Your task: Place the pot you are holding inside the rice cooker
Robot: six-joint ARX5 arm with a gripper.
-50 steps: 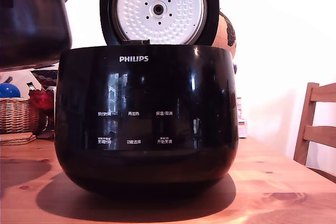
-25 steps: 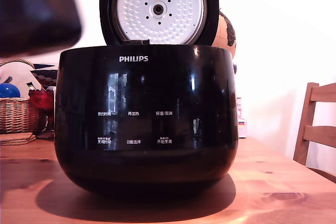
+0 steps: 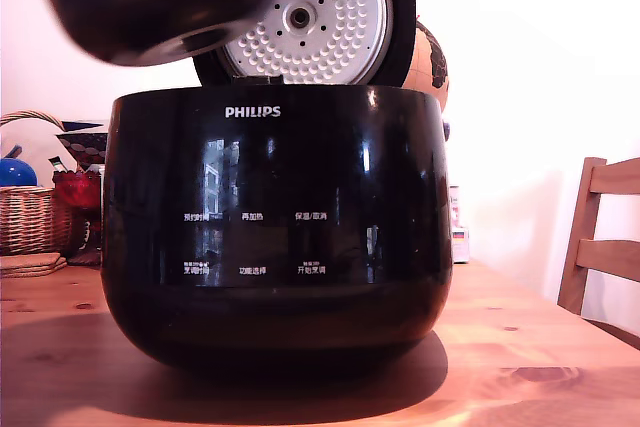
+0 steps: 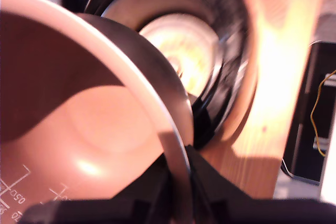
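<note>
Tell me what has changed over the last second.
The pot has travelled from the exterior view's far left toward the right and slightly up, now tilted over the rice cooker's left rim, partly covering its raised lid. The gripper stays clamped on the pot's rim. Cooker, basket and chair haven't moved.

white "philips" stands on the rice cooker (image 3: 275, 227) front; the pot (image 4: 79, 129) wall reads "050".

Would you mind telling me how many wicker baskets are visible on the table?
1. The wicker basket sits at the exterior view's left edge, behind the rice cooker; others may be hidden behind the cooker.
</note>
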